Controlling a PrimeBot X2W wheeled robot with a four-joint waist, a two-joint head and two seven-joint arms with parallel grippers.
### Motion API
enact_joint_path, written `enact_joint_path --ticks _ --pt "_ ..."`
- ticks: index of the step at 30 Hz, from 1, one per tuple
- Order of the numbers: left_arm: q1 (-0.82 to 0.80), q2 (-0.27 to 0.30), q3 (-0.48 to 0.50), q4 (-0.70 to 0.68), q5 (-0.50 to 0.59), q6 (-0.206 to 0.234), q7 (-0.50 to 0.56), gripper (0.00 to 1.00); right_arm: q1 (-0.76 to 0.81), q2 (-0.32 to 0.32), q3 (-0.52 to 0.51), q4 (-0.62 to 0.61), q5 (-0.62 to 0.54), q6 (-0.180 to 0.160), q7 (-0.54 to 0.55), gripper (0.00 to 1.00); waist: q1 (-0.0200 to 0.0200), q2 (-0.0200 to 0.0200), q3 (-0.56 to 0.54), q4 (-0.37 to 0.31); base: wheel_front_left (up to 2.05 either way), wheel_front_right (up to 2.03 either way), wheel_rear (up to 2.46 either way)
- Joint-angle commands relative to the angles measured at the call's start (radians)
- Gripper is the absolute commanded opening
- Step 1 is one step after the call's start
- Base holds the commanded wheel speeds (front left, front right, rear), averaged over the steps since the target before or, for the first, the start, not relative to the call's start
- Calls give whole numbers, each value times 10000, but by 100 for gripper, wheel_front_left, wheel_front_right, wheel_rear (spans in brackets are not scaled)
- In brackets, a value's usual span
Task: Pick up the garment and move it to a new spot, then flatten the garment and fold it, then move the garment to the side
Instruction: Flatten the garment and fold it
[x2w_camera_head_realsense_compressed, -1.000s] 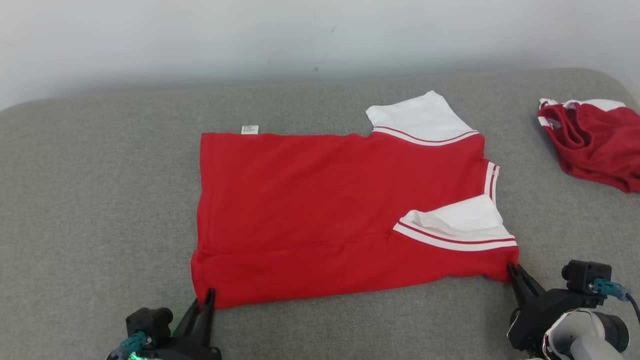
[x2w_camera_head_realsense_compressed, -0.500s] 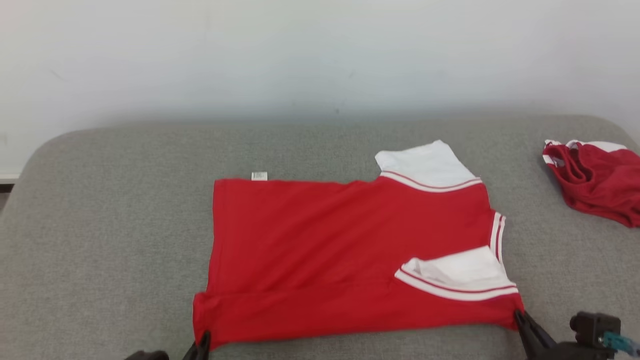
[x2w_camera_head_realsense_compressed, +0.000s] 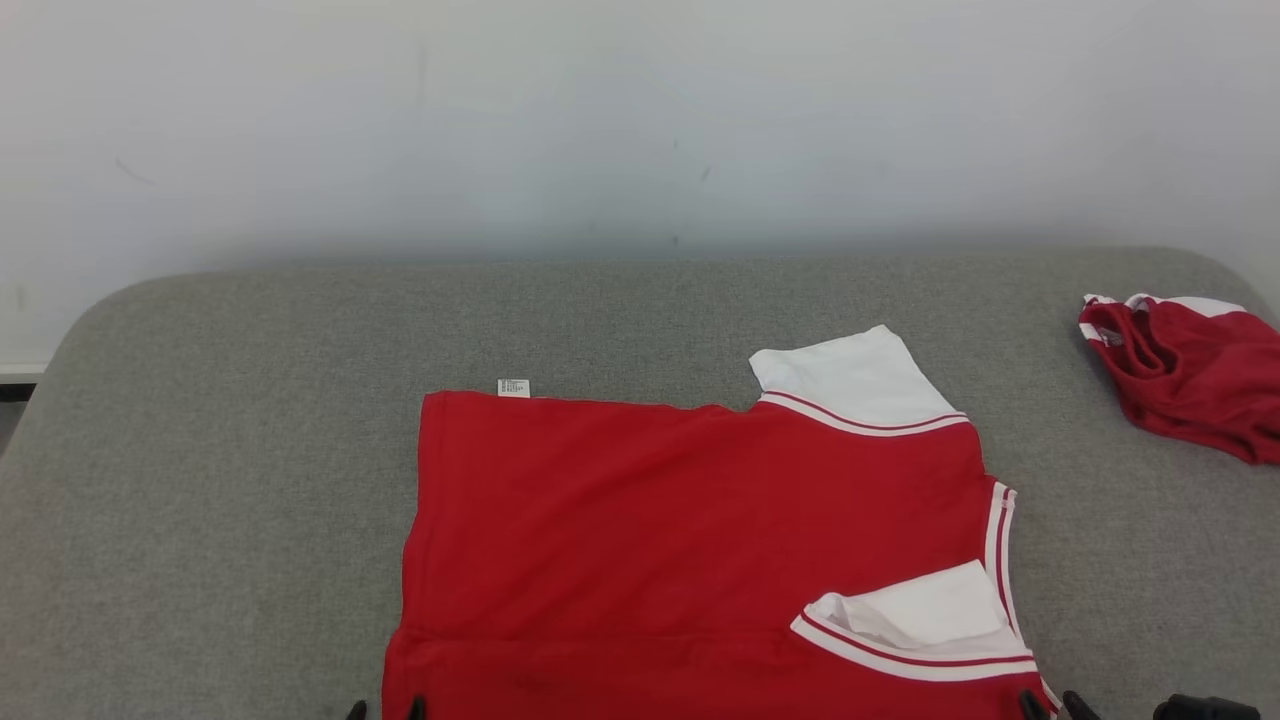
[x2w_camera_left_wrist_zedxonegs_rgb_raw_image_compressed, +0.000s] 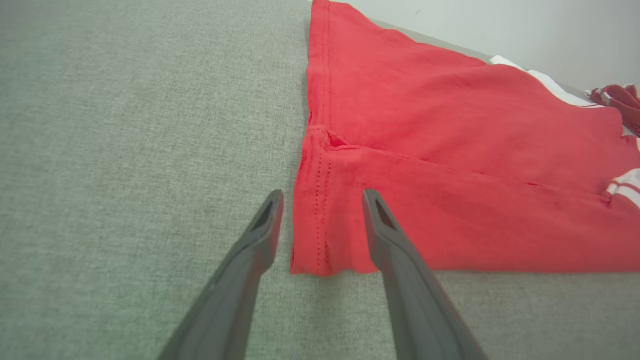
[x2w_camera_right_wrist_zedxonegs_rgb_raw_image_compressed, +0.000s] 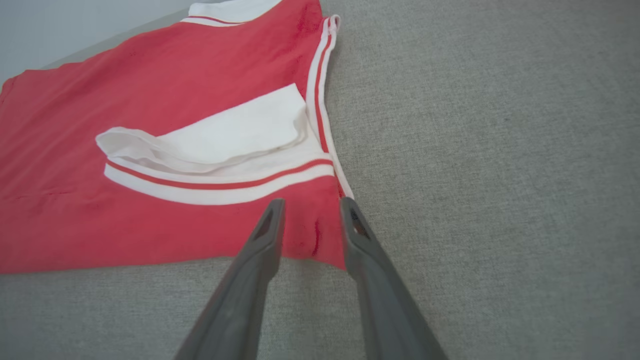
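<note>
Flat red garment (x2w_camera_head_realsense_compressed: 700, 520) — left end effector (x2w_camera_left_wrist_zedxonegs_rgb_raw_image_compressed: 322, 192) and right end effector (x2w_camera_right_wrist_zedxonegs_rgb_raw_image_compressed: 312, 201), parted, empty, straddle its 2 near corners.

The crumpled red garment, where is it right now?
In the head view, the crumpled red garment lies at the right edge of the grey surface, apart from the flat red shirt, right of its far white sleeve.
</note>
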Motion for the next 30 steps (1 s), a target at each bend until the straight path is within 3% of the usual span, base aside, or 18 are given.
enact_joint_path --ticks 1,16,30 --pt "126 1 60 -87 51 24 -31 100 94 94 -64 -170 -133 -28 35 100 1 0 1 -15 0 0 0" --pt "420 -191 1711 -2584 1678 344 -31 100 -204 817 -440 -1810 -1502 -28 -1296 100 1 0 -168 21 0 0 0" --pt "428 -532 2978 -3398 2909 281 -31 100 -974 1369 -295 -1480 -2116 -28 -2669 100 1 0 -342 107 0 0 0"
